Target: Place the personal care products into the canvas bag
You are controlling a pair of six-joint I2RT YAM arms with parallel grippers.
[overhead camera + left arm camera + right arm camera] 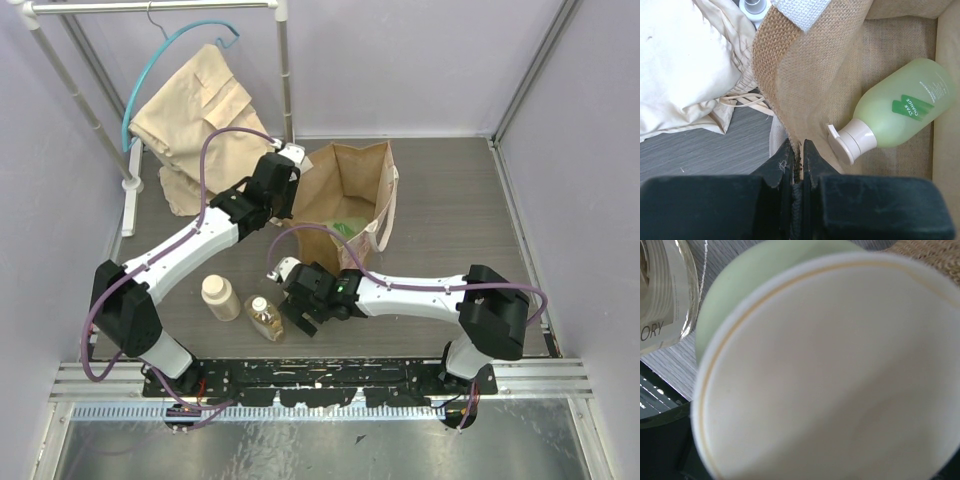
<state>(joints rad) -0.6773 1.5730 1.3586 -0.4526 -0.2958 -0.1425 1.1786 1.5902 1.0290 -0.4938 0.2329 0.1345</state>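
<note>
The tan canvas bag (pixel 345 185) stands open at mid-table. My left gripper (pixel 288 165) is shut on the bag's left rim (pixel 790 90), with the burlap pinched between its jaws (pixel 799 146). The green cylinder bottle (pixel 905 107) lies inside the bag (pixel 350 228). The cream bottle (pixel 220 297) and the amber white-capped bottle (pixel 265 318) are on the table in front of the bag. My right gripper (pixel 300 316) is beside the amber bottle. It is open at the rounder green bottle, whose cream top (pixel 835 375) fills the right wrist view and hides the fingers.
The beige folded garment (pixel 195 110) hangs from a teal hanger (pixel 165 60) on a white rack (pixel 285 70) at the back left, just left of the bag. It also shows in the left wrist view (pixel 680 65). Grey walls close in both sides.
</note>
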